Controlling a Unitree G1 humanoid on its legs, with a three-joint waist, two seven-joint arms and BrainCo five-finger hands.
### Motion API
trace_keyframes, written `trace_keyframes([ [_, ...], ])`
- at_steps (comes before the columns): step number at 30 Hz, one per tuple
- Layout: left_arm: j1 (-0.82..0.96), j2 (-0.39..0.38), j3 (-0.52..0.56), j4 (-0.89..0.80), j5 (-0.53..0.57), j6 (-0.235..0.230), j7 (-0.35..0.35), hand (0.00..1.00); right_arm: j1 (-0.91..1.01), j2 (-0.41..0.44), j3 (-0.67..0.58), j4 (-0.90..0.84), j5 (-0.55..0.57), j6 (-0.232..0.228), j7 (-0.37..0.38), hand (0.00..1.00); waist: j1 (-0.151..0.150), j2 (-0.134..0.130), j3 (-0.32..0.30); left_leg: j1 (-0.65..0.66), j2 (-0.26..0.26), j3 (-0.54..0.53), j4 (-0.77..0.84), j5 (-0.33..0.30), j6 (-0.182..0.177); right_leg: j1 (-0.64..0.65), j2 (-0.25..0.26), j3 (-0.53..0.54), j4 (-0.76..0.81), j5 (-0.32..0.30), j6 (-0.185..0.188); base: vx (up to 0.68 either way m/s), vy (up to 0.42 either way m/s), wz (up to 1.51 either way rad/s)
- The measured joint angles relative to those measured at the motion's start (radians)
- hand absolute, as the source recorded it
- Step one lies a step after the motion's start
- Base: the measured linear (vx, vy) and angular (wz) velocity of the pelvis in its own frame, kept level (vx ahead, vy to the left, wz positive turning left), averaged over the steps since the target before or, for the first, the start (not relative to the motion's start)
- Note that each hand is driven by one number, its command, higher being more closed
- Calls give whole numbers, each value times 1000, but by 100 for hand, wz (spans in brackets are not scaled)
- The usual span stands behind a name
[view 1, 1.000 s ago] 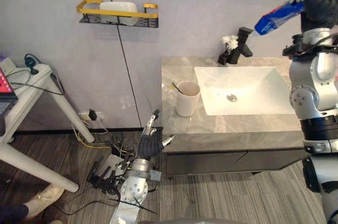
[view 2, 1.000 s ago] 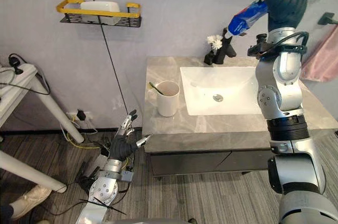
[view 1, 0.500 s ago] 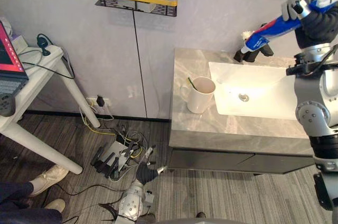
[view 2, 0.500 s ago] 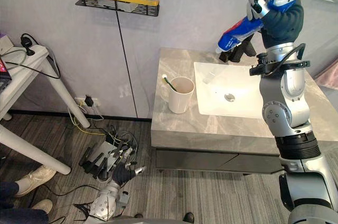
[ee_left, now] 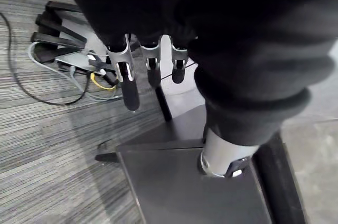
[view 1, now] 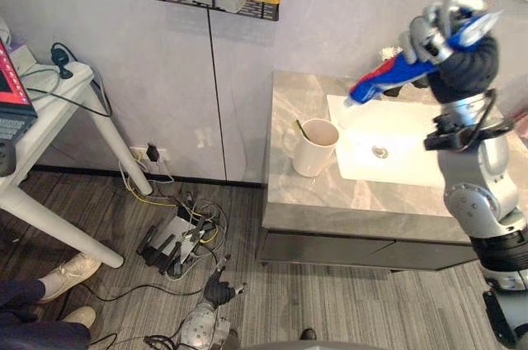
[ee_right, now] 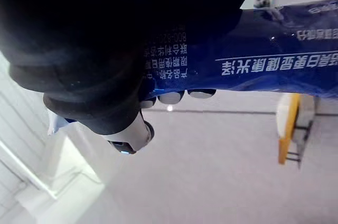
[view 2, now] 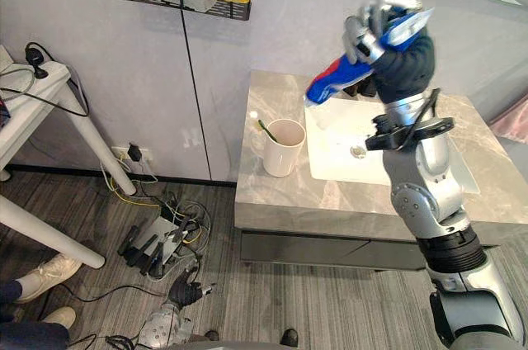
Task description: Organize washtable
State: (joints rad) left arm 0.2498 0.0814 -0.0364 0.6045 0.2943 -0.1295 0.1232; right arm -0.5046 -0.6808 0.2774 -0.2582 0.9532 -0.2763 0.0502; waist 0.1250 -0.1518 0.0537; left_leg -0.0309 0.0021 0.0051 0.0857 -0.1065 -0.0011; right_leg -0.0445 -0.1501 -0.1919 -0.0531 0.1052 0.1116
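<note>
- Left eye view: right hand [view 1: 445, 32] raised above the washtable [view 1: 346, 197], fingers wrapped round a blue toothpaste tube [view 1: 394, 76]. Cap end slanted down toward the white cup [view 1: 316, 150], which stands just beside the sink basin [view 1: 404, 164] with a green toothbrush [view 1: 299, 129] in it.
- Right eye view: left hand [view 2: 183, 292] low near the floor, well apart from the washtable, close to a tangle of cables [view 2: 165, 226]. Cap end of the tube apparently short of the cup mouth.
- Left wrist view: fingers [ee_left: 129, 84] straight and relaxed, nothing held. Leave idle.
- Right wrist view: fingers [ee_right: 174, 97] curled under the tube body, thumb side closed against it; grip looks secure.
- Step in hand, as judged: stowing the tube in the cup.
  - Carry the cap end sideways until centred over the cup mouth.
  - Rotate the tube nearer to upright before lowering.
  - Lower on the side away from the toothbrush.
  - Avoid the rim; a light cup may tip.
  - Release only once the cap end rests inside.
</note>
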Motion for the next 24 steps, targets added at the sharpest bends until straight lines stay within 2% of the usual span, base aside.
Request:
trace_keyframes([
  [3, -14, -2, 51, 29, -49, 11, 22, 0, 0, 11, 15, 0, 0, 4, 9, 100, -1, -13, 6, -13, -1, 4, 4, 0, 0, -17, 0, 7, 0, 2, -3, -43, -25, -8],
  [8, -17, -3, 84, 50, -61, 2, 29, 0, -1, 9, 14, -1, -1, 6, 17, 100, -2, -18, 10, -16, -1, 1, 6, -1, 0, -16, 1, 7, 0, 2, -3, -9, -3, 0],
  [19, -33, -13, 132, 77, -108, -5, 31, 0, 0, 4, -6, -1, -3, 6, 14, 100, -4, -7, 25, -34, -3, -7, 19, -3, 1, -25, -2, 2, 0, 2, -3, -15, -3, 2],
  [24, -33, -20, 152, 77, -121, -5, 31, 0, -14, -24, -38, 5, -3, -1, 0, 100, -4, -6, 26, -32, -4, -4, 21, -3, 1, -32, -2, 4, 0, 2, -3, 0, 0, 0],
])
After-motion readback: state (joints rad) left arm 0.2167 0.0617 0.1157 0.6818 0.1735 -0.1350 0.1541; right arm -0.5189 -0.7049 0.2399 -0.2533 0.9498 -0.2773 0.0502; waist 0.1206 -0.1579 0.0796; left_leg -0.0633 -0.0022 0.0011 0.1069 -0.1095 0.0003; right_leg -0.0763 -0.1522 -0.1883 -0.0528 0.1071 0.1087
